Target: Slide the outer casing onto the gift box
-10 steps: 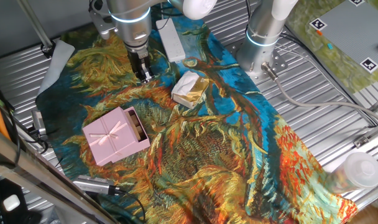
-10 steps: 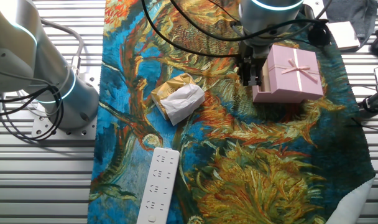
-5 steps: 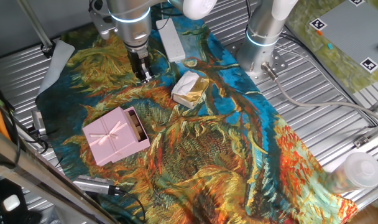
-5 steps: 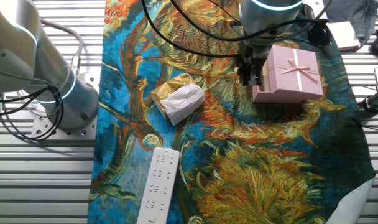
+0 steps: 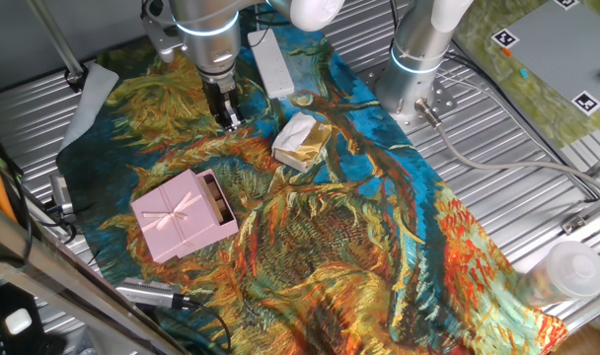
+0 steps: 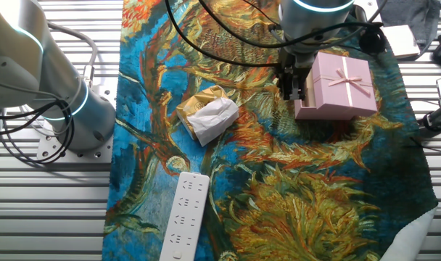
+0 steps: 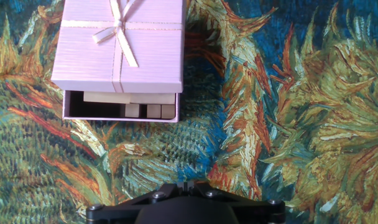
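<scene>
The outer casing [image 5: 178,216], 1 pale-pink lid tied with 1 ribbon bow, lay askew on top of the gift box [image 7: 124,112] on the painted cloth; only a short strip of the tray's pink rim and tan interior showed at the lid's edge. That left, by the look of it, the lid to be lined up and pressed down to close the set. The gripper [image 5: 227,120] hung above the cloth, apart from the casing and holding nothing, on the side where the tray protruded, likely placed there to move the lid over it. Its fingers stood closed. Also on the cloth: 1 cream-and-gold wrapped lump [image 6: 207,114] and 1 white bar [image 6: 184,214], both well apart from the pink set.
</scene>
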